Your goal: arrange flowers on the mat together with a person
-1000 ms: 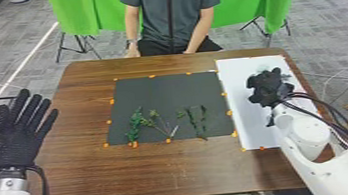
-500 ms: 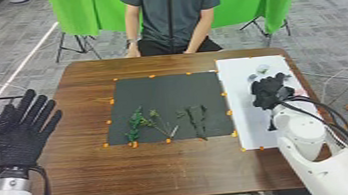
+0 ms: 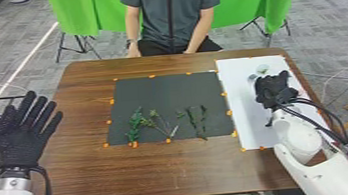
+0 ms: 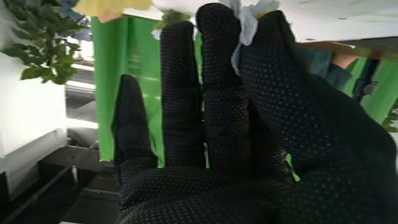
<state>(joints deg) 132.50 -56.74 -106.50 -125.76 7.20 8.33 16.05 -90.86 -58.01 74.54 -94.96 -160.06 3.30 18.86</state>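
Right robot hand point(image 3: 275, 90) is above the white sheet point(image 3: 253, 129), which lies just beside the right side of the dark mat point(image 3: 165, 93). Its fingers are straight and point away, toward the far side, and the thumb is near to them. In the right wrist view, pale petals point(image 4: 249, 22) are at the tips, between thumb and finger; if they are pinched, one cannot tell. Close to the hand there is also a yellow flower point(image 4: 111, 6). Left robot hand point(image 3: 17, 135) is at the left of the mat, well apart from it, with fingers straight and spread. On the near half of the mat lie, from left to right, a leafy green stem point(image 3: 134, 126), some thin branched stems point(image 3: 159, 122) and slender dark green stems point(image 3: 197, 122). Small orange pieces point(image 3: 108, 122) stand around the mat edges on the brown counter point(image 3: 177, 178).
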